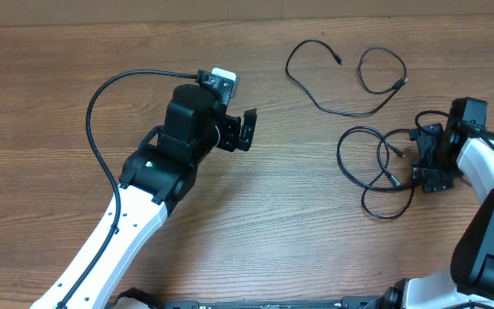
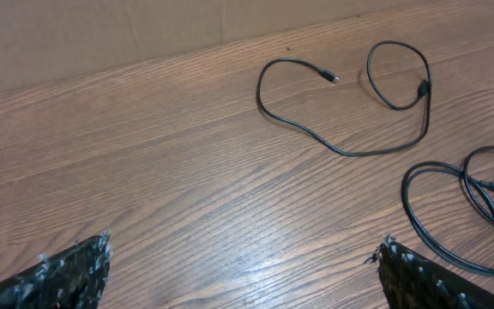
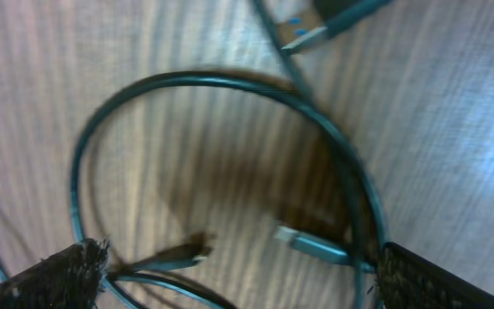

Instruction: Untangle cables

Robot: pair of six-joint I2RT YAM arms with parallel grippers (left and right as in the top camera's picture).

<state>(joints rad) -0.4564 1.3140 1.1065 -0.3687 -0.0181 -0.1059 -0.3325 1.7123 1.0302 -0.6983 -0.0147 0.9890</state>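
My right pincer spread wide, empty, over the tangled cables.
The loops lie on the surface between its tips and just inboard, so this arm is nearer; my left pincer, also spread and empty, sits well apart.

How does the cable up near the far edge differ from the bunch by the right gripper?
The far cable lies alone in one open curve, crossing no other cord; the bunch is overlapping loops that cross each other. The far cable lies well away from the right gripper; the bunch lies between its open fingers. Both are thin black cords with small plugs, flat on the table.
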